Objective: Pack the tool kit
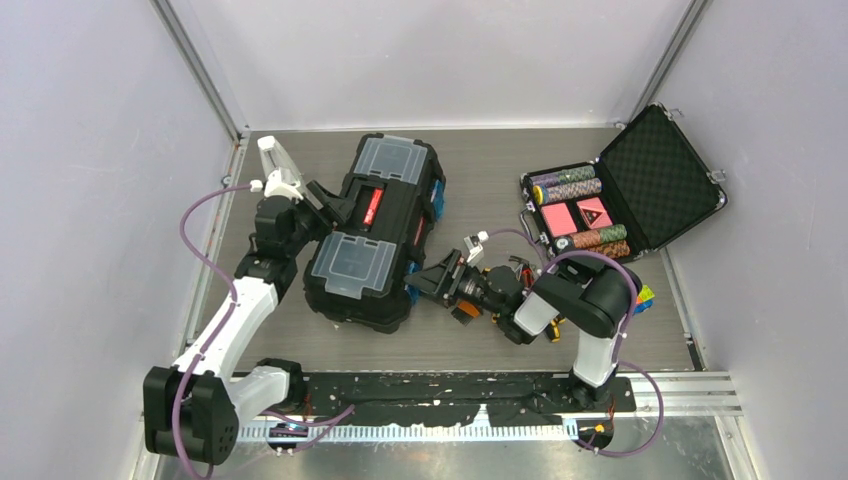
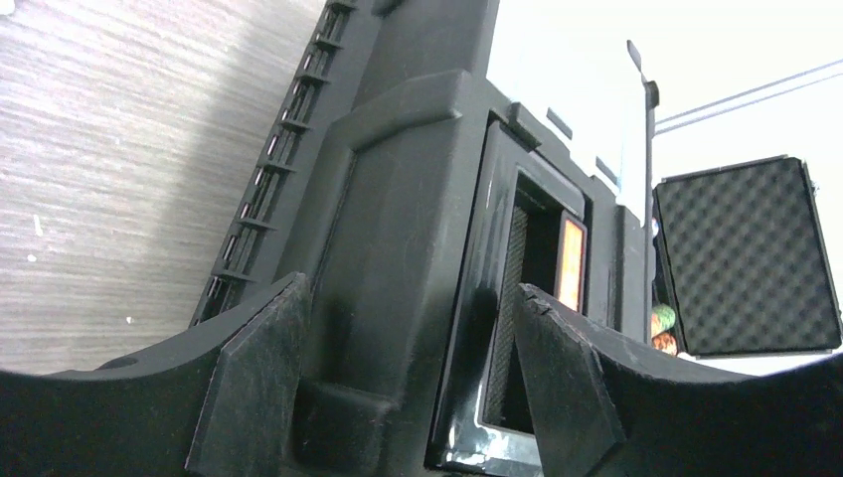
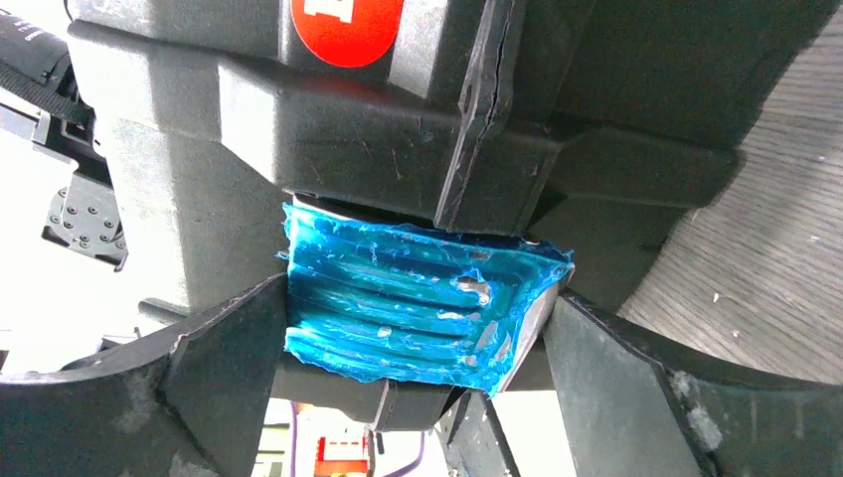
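Note:
The tool kit (image 1: 375, 235) is a big black box lying closed in the middle of the table, with two clear lid compartments and a red-labelled handle (image 1: 373, 205). My left gripper (image 1: 335, 207) is at its left side. In the left wrist view the gripper (image 2: 413, 328) is open over the raised moulding of the tool kit (image 2: 398, 199) beside the handle recess. My right gripper (image 1: 418, 282) is at the box's near right side. It stands open (image 3: 418, 318) around a blue latch (image 3: 418, 298), which fills most of the gap. An orange-black screwdriver (image 1: 466, 309) lies partly hidden under the right arm.
A smaller foam-lined case (image 1: 620, 190) with poker chips stands open at the back right and also shows in the left wrist view (image 2: 741, 258). A small multicoloured block (image 1: 645, 298) lies by the right arm's elbow. White walls close in the table on three sides.

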Available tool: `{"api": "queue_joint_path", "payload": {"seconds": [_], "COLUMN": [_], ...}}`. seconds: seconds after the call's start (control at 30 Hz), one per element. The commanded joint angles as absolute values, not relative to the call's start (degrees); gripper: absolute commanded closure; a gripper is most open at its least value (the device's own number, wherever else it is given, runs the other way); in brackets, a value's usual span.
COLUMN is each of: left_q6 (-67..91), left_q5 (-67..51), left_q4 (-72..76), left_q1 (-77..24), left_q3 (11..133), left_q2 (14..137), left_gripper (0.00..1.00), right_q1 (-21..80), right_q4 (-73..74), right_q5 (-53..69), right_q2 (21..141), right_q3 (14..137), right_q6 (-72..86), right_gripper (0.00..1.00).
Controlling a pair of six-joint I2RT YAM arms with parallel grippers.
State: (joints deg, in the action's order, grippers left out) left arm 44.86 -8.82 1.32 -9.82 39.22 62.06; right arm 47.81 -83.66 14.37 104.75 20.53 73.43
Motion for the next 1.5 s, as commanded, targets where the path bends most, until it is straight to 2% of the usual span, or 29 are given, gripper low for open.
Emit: {"api": "queue_joint_path", "payload": {"seconds": [0.0, 0.2, 0.37, 0.47, 0.67, 0.9, 1.17, 1.47], "left_q6": [50.10, 50.86, 51.89, 51.93, 51.86, 50.72, 52.67, 54.51], "left_q5": [-16.43, -17.09, -16.73, -16.66, -14.80, -13.23, -15.63, -16.48], "left_q4": [-7.85, -6.17, -4.68, -4.49, -4.50, -5.76, -3.49, -2.58], "left_q1": [-16.67, -16.70, -16.70, -16.69, -16.79, -16.97, -16.96, -16.35], "left_q3": [33.10, 30.41, 28.46, 28.64, 28.05, 27.32, 26.98, 26.60], "left_q2": [65.28, 65.31, 65.34, 66.39, 66.71, 66.54, 66.26, 63.98], "left_gripper": [0.27, 0.28, 0.29, 0.30, 0.31, 0.33, 0.33, 0.33], "right_q1": [49.35, 48.63, 46.61, 46.24, 45.98, 45.06, 44.89, 44.76], "right_q4": [-92.79, -92.79, -92.70, -92.55, -92.53, -74.02, -56.92, -46.74], "right_q5": [14.41, 15.24, 15.51, 16.15, 17.98, 19.29, 18.12, 17.52], "right_q2": [106.86, 106.05, 101.01, 99.42, 99.02, 90.84, 83.88, 83.44], "right_q3": [29.98, 31.16, 29.41, 29.30, 32.39, 35.47, 39.08, 43.90], "right_q6": [70.13, 69.78, 70.16, 70.21, 71.95, 62.88, 54.19, 49.97], "right_gripper": [0.05, 0.01, 0.22, 0.31, 0.42, 0.52, 0.59, 0.59]}}
